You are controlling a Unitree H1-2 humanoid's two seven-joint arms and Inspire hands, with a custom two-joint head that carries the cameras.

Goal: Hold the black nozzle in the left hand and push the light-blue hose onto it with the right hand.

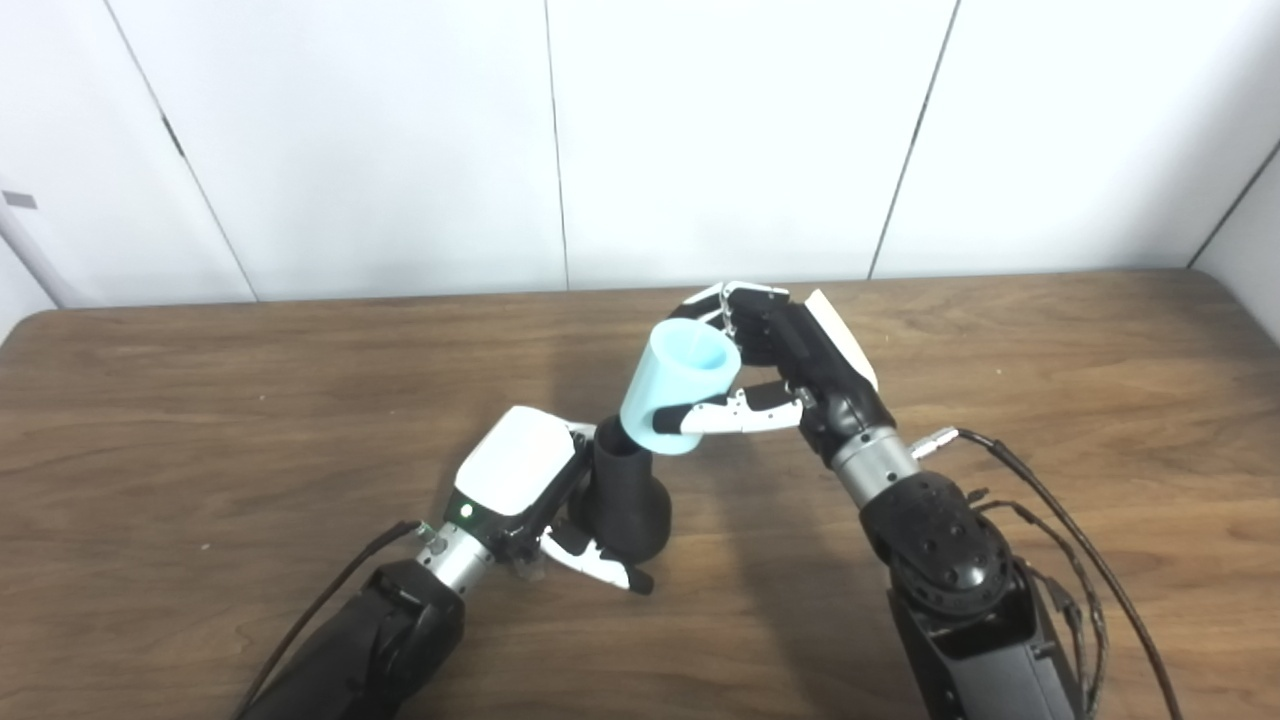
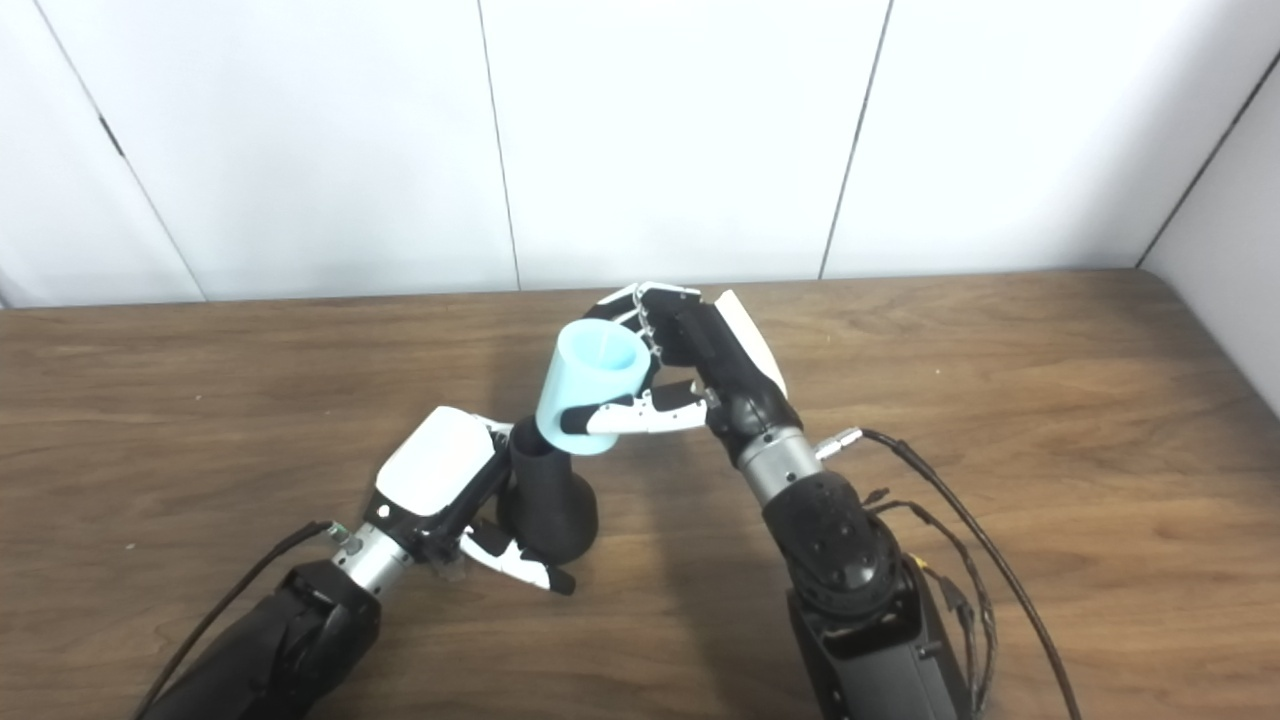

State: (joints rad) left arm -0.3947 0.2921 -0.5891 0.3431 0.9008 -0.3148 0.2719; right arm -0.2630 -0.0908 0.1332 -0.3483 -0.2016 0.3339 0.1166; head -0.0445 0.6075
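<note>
Two hands meet near the middle of the frame over the wooden table [image 1: 1000, 340]. At lower centre, the left hand [image 1: 520, 475] is wrapped around the black nozzle [image 1: 625, 495], thumb curled under its wide base, holding it with the narrow neck pointing up and tilted a little to the left. Just above and right of it, the right hand [image 1: 790, 370] grips the light-blue hose [image 1: 680, 390], a short pale tube pinched between thumb and fingers, its open far end facing up toward the camera. The hose's lower end touches or barely overlaps the tip of the nozzle neck; how far it has gone on I cannot tell. This looks like the start of the push itself. Next, the right hand would need to press down along the neck's axis while the left holds firm
</note>
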